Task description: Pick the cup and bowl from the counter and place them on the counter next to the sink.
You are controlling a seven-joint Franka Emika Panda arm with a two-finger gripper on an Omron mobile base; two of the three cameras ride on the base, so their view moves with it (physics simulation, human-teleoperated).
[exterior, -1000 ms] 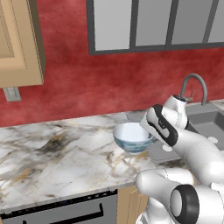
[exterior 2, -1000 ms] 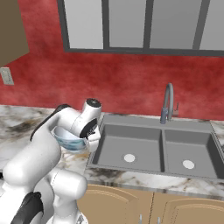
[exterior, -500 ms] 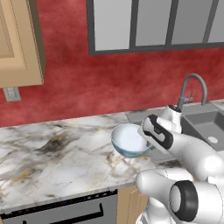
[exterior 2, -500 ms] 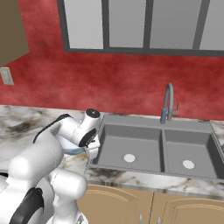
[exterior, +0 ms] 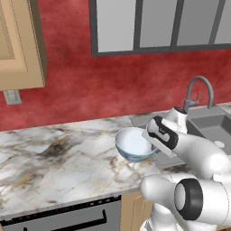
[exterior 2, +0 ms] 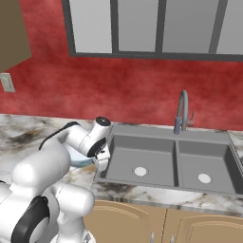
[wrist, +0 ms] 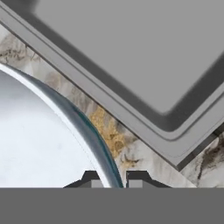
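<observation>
Clearly the bowl has its rim pinched between the clenched jaws, above the worktop beside the sink.

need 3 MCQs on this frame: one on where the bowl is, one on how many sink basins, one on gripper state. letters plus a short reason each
1. Where is the bowl?
A. On the floor
B. Over the counter, just left of the sink
C. Inside the right basin

2. How many basins does the sink have?
A. One
B. Two
C. Three

3. What is the gripper doing?
A. Wide open, clear of everything
B. Shut on the faucet
C. Shut on the bowl's rim

Answers:
1 B, the left base view shows the bowl above marble, with the sink edge to its right.
2 B, the right base view shows two basins, each with its own drain.
3 C, the hand view shows the rim running between the two fingertips.
</observation>
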